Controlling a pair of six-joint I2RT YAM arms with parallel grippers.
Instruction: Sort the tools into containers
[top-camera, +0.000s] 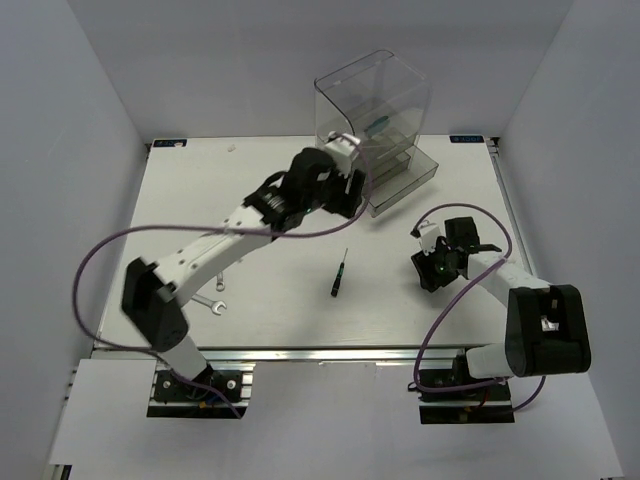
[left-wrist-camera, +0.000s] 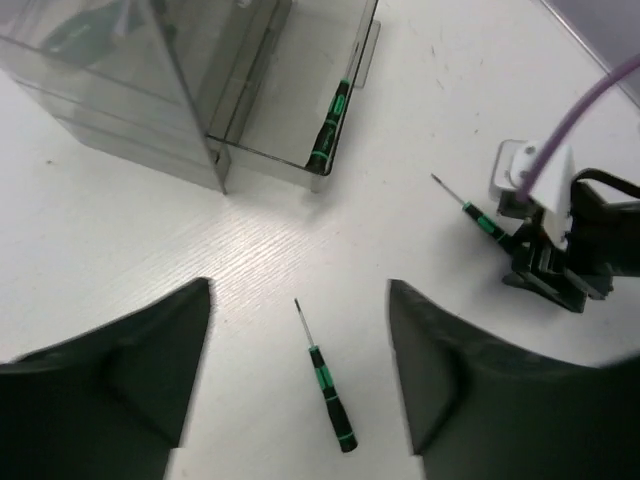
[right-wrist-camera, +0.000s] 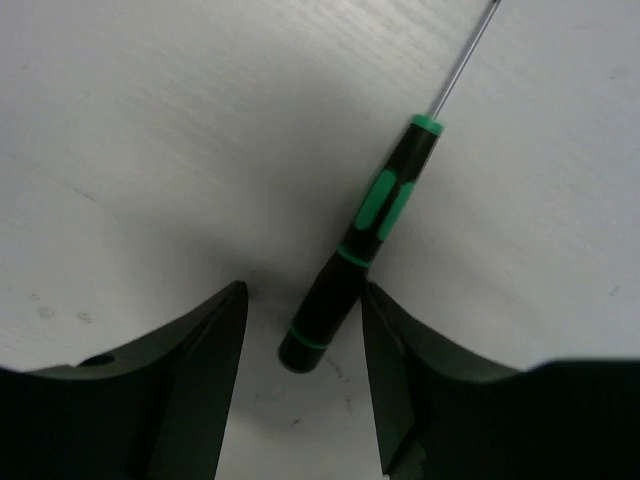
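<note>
The smoky-grey drawer unit (top-camera: 372, 105) stands at the back, with its lowest drawer (top-camera: 403, 186) pulled out. In the left wrist view that drawer (left-wrist-camera: 270, 120) holds one screwdriver (left-wrist-camera: 328, 122). My left gripper (top-camera: 348, 195) is open and empty, high beside the drawer. A second screwdriver (top-camera: 340, 272) lies on the table, and shows between the open left fingers (left-wrist-camera: 326, 382). My right gripper (top-camera: 428, 268) is low on the table, open, its fingers either side of a third screwdriver's handle (right-wrist-camera: 352, 262); the right finger (right-wrist-camera: 400, 340) touches it. Two silver wrenches (top-camera: 208, 301) lie near the left arm.
White walls enclose the table on three sides. The left arm stretches diagonally across the table (top-camera: 200, 200) from its base to the drawer unit. Purple cables loop beside both arms. The right gripper also shows in the left wrist view (left-wrist-camera: 555, 250).
</note>
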